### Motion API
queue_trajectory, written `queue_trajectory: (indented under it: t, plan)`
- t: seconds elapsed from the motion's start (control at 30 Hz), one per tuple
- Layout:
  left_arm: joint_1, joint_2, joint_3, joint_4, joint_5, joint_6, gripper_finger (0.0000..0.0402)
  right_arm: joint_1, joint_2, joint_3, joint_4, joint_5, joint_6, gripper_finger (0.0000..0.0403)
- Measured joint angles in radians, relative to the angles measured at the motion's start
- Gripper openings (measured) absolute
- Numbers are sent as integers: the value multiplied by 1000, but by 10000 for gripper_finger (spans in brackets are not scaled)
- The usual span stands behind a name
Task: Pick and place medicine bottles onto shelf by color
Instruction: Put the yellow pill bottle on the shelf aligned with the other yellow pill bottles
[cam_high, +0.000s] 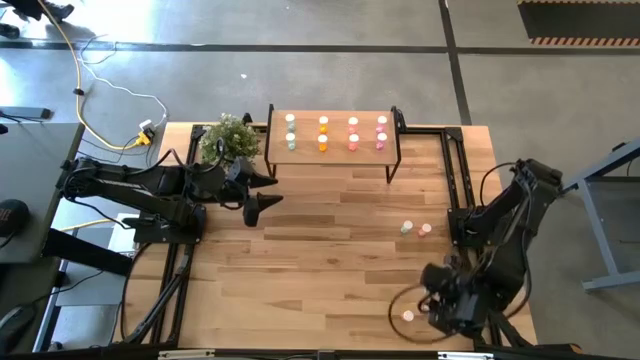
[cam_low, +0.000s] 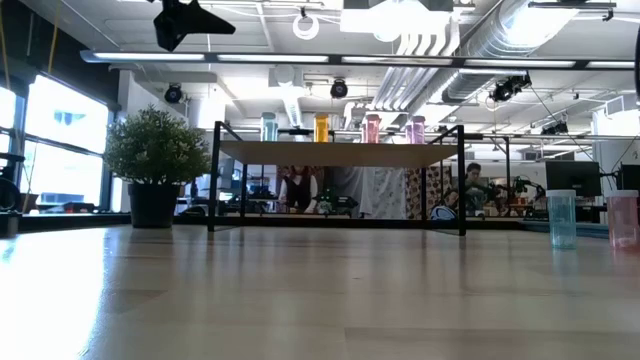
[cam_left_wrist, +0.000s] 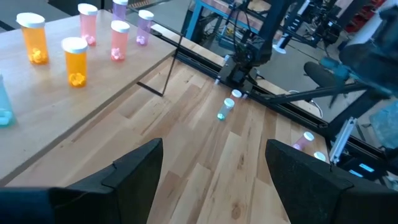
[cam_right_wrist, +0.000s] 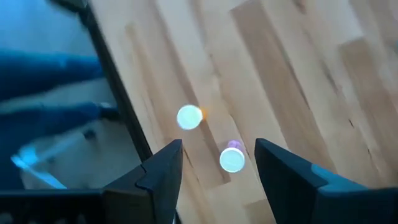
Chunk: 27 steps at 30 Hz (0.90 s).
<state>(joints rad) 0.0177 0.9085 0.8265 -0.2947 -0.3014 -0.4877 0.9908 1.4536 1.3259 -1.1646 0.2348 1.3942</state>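
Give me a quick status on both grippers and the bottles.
Left gripper open, idle by the plant. Right gripper open above two bottles near the table edge. Eight bottles on shelf. Nothing blocking.

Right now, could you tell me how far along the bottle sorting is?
Eight medicine bottles stand on the shelf in colour columns. The right pincer hovers open over two bottles near the table corner. A green and pink pair also waits; the left pincer idles open.
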Motion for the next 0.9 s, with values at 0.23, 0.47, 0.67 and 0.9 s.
queue_trajectory:
  t: [0.23, 0.47, 0.67, 0.9]
  plan:
    - [0, 0, 0, 0, -2, 0, 275, 38, 98, 0, 53, 1, -112, 193]
    - [0, 0, 0, 0, -2, -7, 275, 39, 158, 0, 112, 54, -169, 193]
    - [0, 0, 0, 0, -2, -7, 275, 37, 220, 0, 182, 44, -207, 193]
    - [0, 0, 0, 0, -2, -7, 275, 42, 283, 0, 201, 40, -162, 193]
